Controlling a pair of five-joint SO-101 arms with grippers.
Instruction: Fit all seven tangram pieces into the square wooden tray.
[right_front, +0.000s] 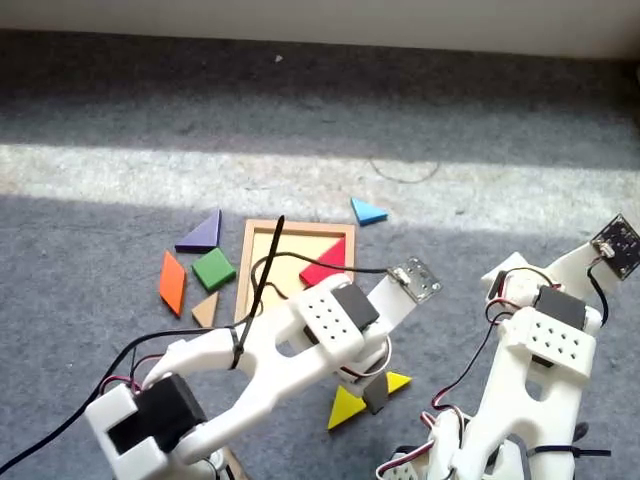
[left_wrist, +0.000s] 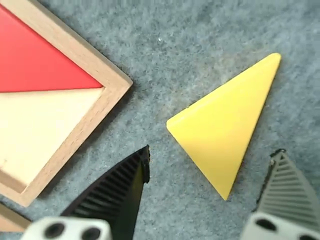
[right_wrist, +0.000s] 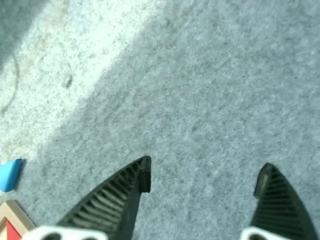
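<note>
Left gripper (left_wrist: 211, 154), jaws spread, straddles the yellow triangle (left_wrist: 225, 122) off the near right corner of the wooden tray (left_wrist: 75, 50), which holds the red triangle (left_wrist: 35, 65). Right gripper (right_wrist: 205, 165), jaws spread, hangs over grey carpet (right_wrist: 200, 75).

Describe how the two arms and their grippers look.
The left arm and the right arm are white plastic with black motors and black cables. The left gripper has one black and one grey ribbed finger; the right gripper, two black.

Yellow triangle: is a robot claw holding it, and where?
No, nothing is held. The left gripper is open over the yellow triangle; the right gripper is open over bare carpet.
</note>
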